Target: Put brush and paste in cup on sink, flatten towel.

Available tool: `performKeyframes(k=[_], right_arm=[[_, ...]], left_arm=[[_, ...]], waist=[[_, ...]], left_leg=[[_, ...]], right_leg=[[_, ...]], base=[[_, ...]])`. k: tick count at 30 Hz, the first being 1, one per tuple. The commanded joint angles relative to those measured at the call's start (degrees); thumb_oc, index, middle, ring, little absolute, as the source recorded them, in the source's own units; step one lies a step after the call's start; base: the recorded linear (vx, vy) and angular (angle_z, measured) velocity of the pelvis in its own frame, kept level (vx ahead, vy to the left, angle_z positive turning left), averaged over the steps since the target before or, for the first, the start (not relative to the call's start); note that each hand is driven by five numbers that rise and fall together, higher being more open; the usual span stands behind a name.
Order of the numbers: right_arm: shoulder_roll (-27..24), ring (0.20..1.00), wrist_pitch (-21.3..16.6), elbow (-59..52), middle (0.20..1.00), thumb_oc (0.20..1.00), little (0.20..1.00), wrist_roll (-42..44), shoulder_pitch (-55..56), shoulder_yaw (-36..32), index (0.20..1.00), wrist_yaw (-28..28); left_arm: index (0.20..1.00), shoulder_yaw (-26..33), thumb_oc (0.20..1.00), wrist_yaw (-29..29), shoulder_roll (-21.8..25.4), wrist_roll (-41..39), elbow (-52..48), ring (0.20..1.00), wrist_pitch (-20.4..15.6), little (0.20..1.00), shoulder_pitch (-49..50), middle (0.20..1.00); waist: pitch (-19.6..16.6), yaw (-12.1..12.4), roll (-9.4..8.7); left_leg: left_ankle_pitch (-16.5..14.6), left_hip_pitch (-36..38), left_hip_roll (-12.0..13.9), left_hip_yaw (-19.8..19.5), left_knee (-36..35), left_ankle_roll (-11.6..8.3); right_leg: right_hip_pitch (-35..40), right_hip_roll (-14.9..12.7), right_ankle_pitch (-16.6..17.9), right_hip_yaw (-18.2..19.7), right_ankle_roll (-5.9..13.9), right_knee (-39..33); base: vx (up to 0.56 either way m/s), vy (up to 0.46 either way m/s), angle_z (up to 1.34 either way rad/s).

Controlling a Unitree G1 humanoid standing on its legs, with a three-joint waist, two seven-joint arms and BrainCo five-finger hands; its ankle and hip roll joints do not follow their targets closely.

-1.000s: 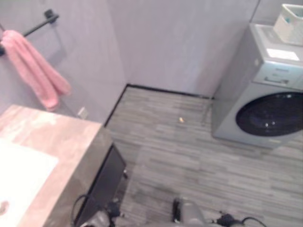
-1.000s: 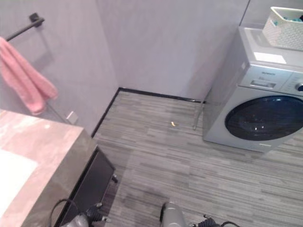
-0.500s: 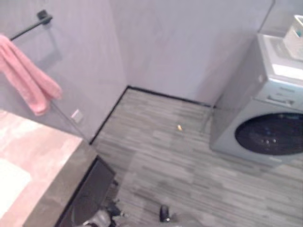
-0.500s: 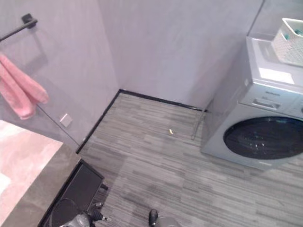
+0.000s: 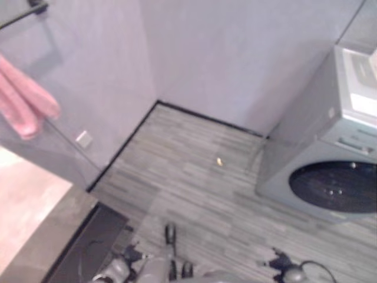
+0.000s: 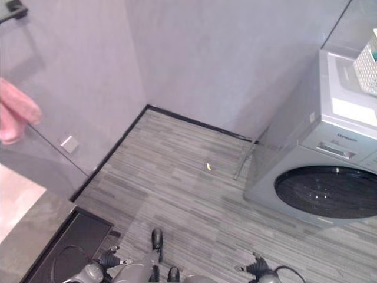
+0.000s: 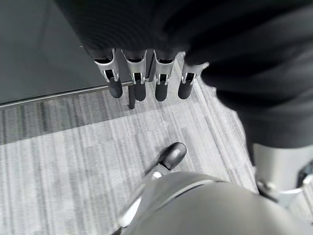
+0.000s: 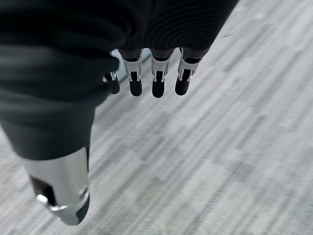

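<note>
Left hand [image 7: 146,73] hangs over grey plank floor [image 5: 200,194], fingers [image 7: 115,89] straight, side by side in a row, dark tips down, holding nothing; thumb [image 7: 172,154] sticks out apart from them. Right hand [image 8: 151,73] same pose over the floor, fingers [image 8: 157,89] straight and close together, empty, thumb [image 8: 68,205] off to the side. Head views look down at a bathroom corner. Nearest, at the robot's left, edge of a pinkish stone sink counter [image 5: 23,200] with a dark cabinet front [image 6: 65,242] below it. On the left wall above the counter, pink towel [image 5: 23,103] hangs bunched and folded over, not flat, cut by the frame edge; black towel bar end [image 6: 13,8] higher up on the same wall. Small pale wall plate [image 5: 84,139] low on that wall, near the towel. Brush, paste and cup: cannot tell where they are. Mid floor, a small yellowish scrap [image 5: 219,160] lies alone, well apart from the walls. Farther right, grey front-loading washing machine [image 6: 318,177] with dark round door [image 6: 327,193]; a white label patch on its top, print too small to read; there is small lettering on the front panel, unreadable. White lattice basket [image 6: 370,62] sits on top of the machine, cut by the frame. Black skirting [image 6: 194,124] runs along the far wall base.
</note>
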Motion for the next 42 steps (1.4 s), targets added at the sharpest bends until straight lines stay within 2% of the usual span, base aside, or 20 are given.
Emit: performKeyframes(k=[1, 4, 6, 10, 12, 14, 15, 16, 17, 18, 19, 21, 22, 23, 25, 29, 37, 39, 40, 42], right_arm=[[-2.41, 1.0, -0.24, -2.4, 1.0, 1.0, 1.0, -1.19, 4.1, 0.97, 1.0, 0.43], [-1.1, 1.0, 0.25, -1.11, 1.0, 1.0, 1.0, -2.25, 3.19, 1.93, 1.0, 0.95], [0.16, 1.0, 0.91, 0.72, 1.0, 1.0, 1.0, -2.15, 2.71, 1.58, 1.0, 1.83], [1.43, 1.0, 1.31, 2.03, 1.0, 1.0, 1.0, -2.42, 2.38, 1.5, 1.0, 2.92], [1.55, 1.0, 1.63, 2.56, 1.0, 1.0, 1.0, -1.09, 1.98, -0.12, 1.0, 3.28], [1.55, 1.0, 1.66, 2.37, 1.0, 1.0, 1.0, -1.03, 1.9, -0.32, 1.0, 3.3], [1.57, 1.0, 1.58, 1.94, 1.0, 1.0, 1.0, -1.5, 1.83, -0.1, 1.0, 3.08], [1.65, 1.0, 1.46, 1.55, 1.0, 1.0, 1.0, -1.84, 1.97, 0.6, 1.0, 3.4], [1.63, 1.0, 1.46, 1.55, 1.0, 1.0, 1.0, -1.84, 1.99, 0.6, 1.0, 3.41], [1.57, 1.0, 1.52, 1.37, 1.0, 1.0, 1.0, -1.83, 2.25, 0.85, 1.0, 3.46], [1.67, 1.0, 1.35, 1.05, 1.0, 1.0, 1.0, -1.57, 2.62, 1.45, 1.0, 4.03], [1.69, 1.0, 1.2, 0.94, 1.0, 1.0, 1.0, -1.21, 2.88, 1.61, 1.0, 4.08], [1.9, 1.0, 1.11, 0.79, 1.0, 1.0, 1.0, -0.76, 3.27, 2.05, 1.0, 4.18], [1.9, 1.0, 1.11, 0.79, 1.0, 1.0, 1.0, -0.76, 3.27, 2.04, 1.0, 4.18], [1.88, 1.0, 1.18, 0.09, 1.0, 1.0, 1.0, -1.43, 4.75, 2.87, 1.0, 5.1], [2.29, 1.0, 1.16, -0.35, 1.0, 1.0, 1.0, -0.71, 6.55, 2.6, 1.0, 5.09], [1.06, 1.0, 0.37, -2.27, 1.0, 1.0, 1.0, 2.56, 5.13, 0.95, 1.0, 3.71], [0.92, 1.0, 0.33, -1.66, 1.0, 1.0, 1.0, 3.2, 4.78, 0.57, 1.0, 3.46], [0.78, 1.0, 0.37, -1.15, 1.0, 1.0, 1.0, 3.44, 4.37, 0.02, 1.0, 3.35], [0.66, 1.0, 0.4, -0.39, 1.0, 1.0, 1.0, 3.56, 4.62, -0.49, 1.0, 2.94]], left_arm=[[1.0, -1.23, 1.0, -0.27, -2.28, 0.39, 2.5, 1.0, 0.15, 1.0, 1.03, 1.0], [1.0, -0.37, 1.0, -0.25, -1.8, 0.76, 3.28, 1.0, 0.26, 1.0, 1.23, 1.0], [1.0, 1.16, 1.0, -0.68, -1.68, 0.3, 3.91, 1.0, 0.57, 1.0, 1.86, 1.0], [1.0, 2.78, 1.0, -0.74, -1.1, -0.94, 3.99, 1.0, 0.75, 1.0, 2.02, 1.0], [1.0, 2.48, 1.0, -0.44, 0.05, -0.6, 3.59, 1.0, 1.14, 1.0, 0.93, 1.0], [1.0, 2.27, 1.0, -0.42, 0.39, -0.59, 3.29, 1.0, 1.24, 1.0, 0.58, 1.0], [1.0, 1.32, 1.0, -0.34, 0.87, -0.17, 2.8, 1.0, 1.21, 1.0, -0.17, 1.0], [1.0, 1.21, 1.0, -0.25, 1.16, -0.28, 2.56, 1.0, 1.34, 1.0, -0.64, 1.0], [1.0, 1.21, 1.0, -0.25, 1.14, -0.29, 2.55, 1.0, 1.35, 1.0, -0.63, 1.0], [1.0, 1.13, 1.0, -0.15, 1.26, -0.45, 2.48, 1.0, 1.33, 1.0, -0.88, 1.0], [1.0, 0.86, 1.0, 0.0, 1.27, -0.94, 2.5, 1.0, 1.18, 1.0, -1.69, 1.0], [1.0, 0.47, 1.0, 0.12, 1.28, -1.0, 2.41, 1.0, 0.83, 1.0, -2.29, 1.0], [1.0, -0.54, 1.0, 0.35, 1.43, -0.96, 2.68, 1.0, 0.27, 1.0, -3.76, 1.0], [1.0, -0.55, 1.0, 0.35, 1.43, -0.96, 2.68, 1.0, 0.27, 1.0, -3.76, 1.0], [1.0, -1.07, 1.0, 0.53, 1.69, -1.56, 3.58, 1.0, -0.52, 1.0, -4.71, 1.0], [1.0, -1.09, 1.0, 0.77, 1.51, -1.91, 4.7, 1.0, -0.28, 1.0, -3.62, 1.0], [1.0, 1.55, 1.0, 1.33, 2.41, -4.02, 5.29, 1.0, 0.19, 1.0, -2.87, 1.0], [1.0, 1.83, 1.0, 1.45, 1.89, -4.31, 5.11, 1.0, 0.35, 1.0, -2.49, 1.0], [1.0, 1.85, 1.0, 1.5, 1.49, -4.18, 4.86, 1.0, 0.41, 1.0, -2.35, 1.0], [1.0, 1.45, 1.0, 1.78, 1.11, -3.62, 4.47, 1.0, 0.62, 1.0, -2.49, 1.0]], waist=[[-3.05, -0.44, 3.84], [-4.55, 0.69, 2.54], [-6.17, 2.06, 1.3], [-6.69, 3.36, 0.57], [-5.31, 2.79, 0.04], [-4.66, 2.62, -0.21], [-3.91, 2.54, 0.48], [-3.75, 2.75, 1.35], [-3.64, 2.58, 1.57], [-3.45, 2.74, 2.33], [-2.67, 2.6, 3.76], [-2.34, 2.45, 4.24], [-2.3, 2.42, 4.44], [-2.35, 2.53, 4.47], [-2.44, 2.0, 3.14], [-3.53, 1.15, 1.3], [-4.04, 0.11, -0.85], [-4.39, -0.64, -0.8], [-4.55, -1.84, -0.58], [-4.87, -2.85, -0.15]], left_leg=[[1.07, 5.44, 3.17, 0.08, -2.99, -2.12], [2.52, 6.74, 2.05, -0.97, -2.99, -1.12], [-1.07, 8.09, 0.97, 0.66, -0.04, 0.62], [-5.71, 10.68, -0.75, 1.17, 2.78, 3.24], [-7.52, 13.53, -2.64, 0.11, 3.06, 5.34], [-7.78, 14.42, -3.16, -0.51, 2.84, 5.93], [-8.38, 15.97, -3.46, -1.17, 2.6, 6.83], [-8.27, 16.99, -2.91, -1.66, 2.14, 6.71], [-8.3, 17.24, -2.68, -1.89, 2.05, 6.64], [-7.95, 17.98, -1.98, -2.32, 1.65, 6.32], [-7.3, 18.55, -0.55, -4.01, 1.96, 5.42], [-7.26, 18.26, -0.07, -5.0, 2.47, 5.07], [-7.42, 17.68, 0.55, -7.12, 2.99, 4.56], [-7.45, 17.6, 0.59, -7.0, 3.03, 4.56], [-8.75, 16.96, 0.68, -11.03, 5.56, 3.76], [-9.49, 15.93, 1.01, -14.61, 8.93, 2.59], [-8.05, 15.38, 3.84, -13.77, 5.73, 0.34], [-7.44, 15.72, 5.31, -9.69, 3.57, 0.56], [-6.88, 16.6, 7.37, -1.49, 1.16, 0.28], [-5.93, 17.24, 8.81, 5.01, -0.43, -0.36]], right_leg=[[-3.37, 0.12, -3.57, 1.33, 5.42, 9.0], [-2.59, -0.94, -5.28, 1.58, 5.94, 11.7], [-2.46, -3.33, -2.65, 1.31, 9.13, 16.67], [-5.84, -6.58, 7.16, 0.71, 14.75, 29.61], [-11.05, -9.33, 14.36, 0.65, 17.28, 43.73], [-12.81, -10.03, 14.26, 0.41, 17.02, 47.94], [-16.27, -11.77, 10.42, -0.93, 14.8, 52.12], [-17.35, -11.96, 6.14, -1.48, 13.17, 49.85], [-16.85, -11.74, 6.28, -1.78, 13.1, 49.31], [-17.61, -11.18, 3.07, -2.1, 11.88, 46.25], [-19.66, -7.99, -2.99, 0.26, 9.7, 38.67], [-20.16, -5.81, -2.82, 3.81, 9.38, 32.43], [-19.64, -2.94, -0.38, 12.15, 9.49, 20.42], [-19.67, -2.89, -0.29, 12.26, 9.49, 20.32], [-21.12, -0.15, 3.6, 23.98, 11.38, 15.77], [-16.85, -1.27, 5.08, 20.98, 9.4, 11.13], [-15.37, -2.18, 3.25, 13.33, 7.36, 9.54], [-14.93, -2.88, 2.77, 11.13, 7.12, 9.15], [-14.12, -3.71, 2.54, 9.03, 7.31, 7.89], [-13.31, -4.44, 2.81, 7.22, 7.42, 6.14]], base=[[0.36, 0.027, -0.03], [0.54, 0.08, -0.19], [0.6, 0.17, -0.45], [0.41, 0.18, -0.08], [0.41, 0.241, 0.13], [0.23, 0.157, 0.36], [0.23, 0.181, 0.57], [0.24, 0.181, 0.37], [0.15, 0.08, 0.43], [0.16, -0.001, 0.36], [0.15, -0.001, 0.42], [0.14, -0.059, 0.36], [0.14, -0.078, 0.55], [0.16, -0.1, 0.61], [0.21, -0.199, 1.11], [0.28, -0.273, 1.3], [0.11, -0.205, 0.61], [0.06, -0.114, 0.58], [0.03, -0.051, 1.08], [0.01, -0.007, 1.33]])
